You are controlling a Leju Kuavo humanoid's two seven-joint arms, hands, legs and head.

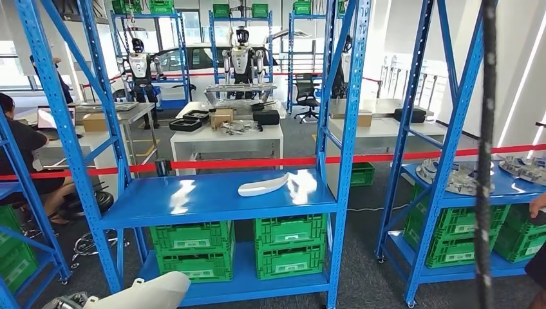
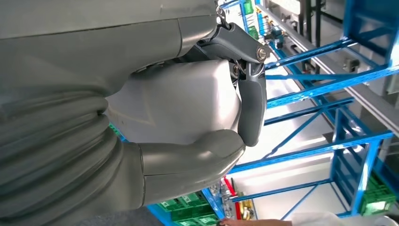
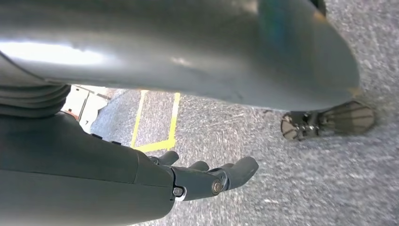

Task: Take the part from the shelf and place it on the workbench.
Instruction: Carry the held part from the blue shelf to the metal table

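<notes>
Facing a blue metal shelf, the head view shows a white curved part lying on the middle tier, toward its right side. Green crates sit on the lower tier beneath it. A red barrier tape runs across behind the shelf, and blue uprights stand on either side of the tier. Beyond the tape are white tables carrying boxes and dark cases, with two other humanoid robots standing farther back. A seated person is at the left edge. A second blue shelf to the right carries round metal parts. A dark cable hangs close to the camera on the right.

At the bottom left of the head view, a pale rounded piece pokes up. In the left wrist view, the left hand grips a pale grey rounded object, thumb and a finger pressed around it. In the right wrist view, the right hand hangs over grey floor, fingers loosely extended and holding nothing.
</notes>
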